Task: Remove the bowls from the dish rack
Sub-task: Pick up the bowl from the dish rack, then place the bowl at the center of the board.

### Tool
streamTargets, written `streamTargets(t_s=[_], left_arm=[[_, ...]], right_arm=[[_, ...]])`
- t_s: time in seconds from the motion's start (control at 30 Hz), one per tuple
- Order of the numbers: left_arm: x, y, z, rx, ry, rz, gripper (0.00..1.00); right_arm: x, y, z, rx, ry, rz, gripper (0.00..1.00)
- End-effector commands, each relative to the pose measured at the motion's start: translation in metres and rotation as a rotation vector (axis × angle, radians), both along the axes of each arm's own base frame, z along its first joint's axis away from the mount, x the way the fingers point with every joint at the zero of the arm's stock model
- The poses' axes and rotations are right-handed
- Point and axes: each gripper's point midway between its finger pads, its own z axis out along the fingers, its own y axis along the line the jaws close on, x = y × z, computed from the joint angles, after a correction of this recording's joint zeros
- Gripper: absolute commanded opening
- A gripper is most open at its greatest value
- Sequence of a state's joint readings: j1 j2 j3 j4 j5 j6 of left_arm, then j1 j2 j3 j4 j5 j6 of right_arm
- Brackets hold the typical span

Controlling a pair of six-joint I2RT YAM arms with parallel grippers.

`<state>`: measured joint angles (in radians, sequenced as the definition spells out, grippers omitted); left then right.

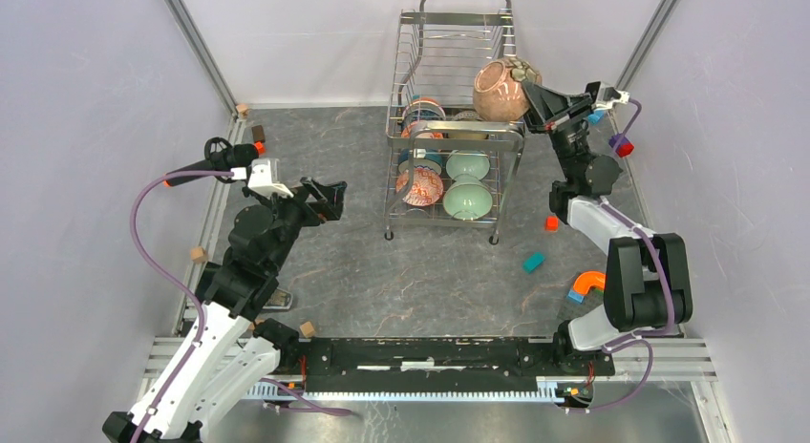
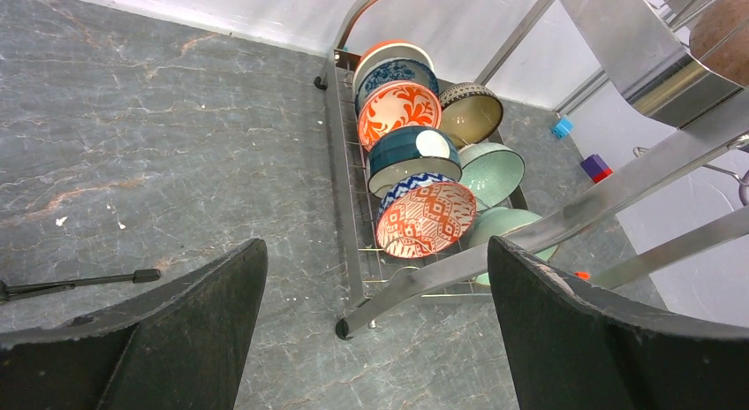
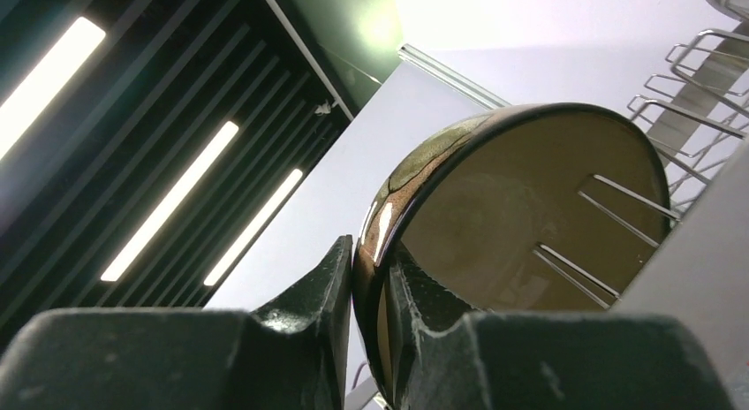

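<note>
At the upper right of the top view, the right gripper [image 1: 528,99] is pinching the dark rim of the brown bowl [image 1: 499,90] — one finger inside, one outside, both touching the wall in the right wrist view. The bowl is tilting on edge at the right end of the upper tier of the dish rack [image 1: 487,133], with thin tines crossing its hollow. Left of centre, the left gripper [image 1: 330,200] is hanging with its jaws spread wide, gripping nothing, well apart from the rack. On the lower tier the other bowls are standing on edge in two rows — a pale green bowl [image 1: 467,165] and a red-patterned bowl [image 1: 420,186] among them.
</note>
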<state>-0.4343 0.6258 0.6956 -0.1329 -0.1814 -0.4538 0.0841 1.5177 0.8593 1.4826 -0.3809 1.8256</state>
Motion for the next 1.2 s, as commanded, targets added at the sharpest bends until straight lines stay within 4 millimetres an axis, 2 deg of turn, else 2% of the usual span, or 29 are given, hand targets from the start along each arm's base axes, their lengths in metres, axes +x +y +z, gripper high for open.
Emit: streamTargets(t_s=[0.0, 0.3, 0.57, 1.0, 1.17], left_arm=[[-0.002, 0.004, 0.007, 0.024, -0.031, 0.008, 1.0], [-0.002, 0.005, 0.008, 0.023, -0.034, 0.01, 1.0], [-0.002, 0.005, 0.008, 0.024, -0.036, 0.013, 1.0], [-0.003, 0.007, 0.01, 0.024, -0.043, 0.019, 1.0], [-0.004, 0.008, 0.011, 0.023, -0.045, 0.024, 1.0]], right_arm=[[-0.067, 0.002, 0.055, 0.014, -0.371, 0.013, 0.0], [-0.068, 0.011, 0.076, -0.016, -0.416, 0.012, 0.0], [-0.065, 0.018, 0.087, -0.03, -0.427, 0.013, 0.0], [-0.069, 0.033, 0.13, -0.114, -0.502, -0.011, 0.0], [-0.079, 0.046, 0.146, -0.199, -0.553, -0.054, 0.0]])
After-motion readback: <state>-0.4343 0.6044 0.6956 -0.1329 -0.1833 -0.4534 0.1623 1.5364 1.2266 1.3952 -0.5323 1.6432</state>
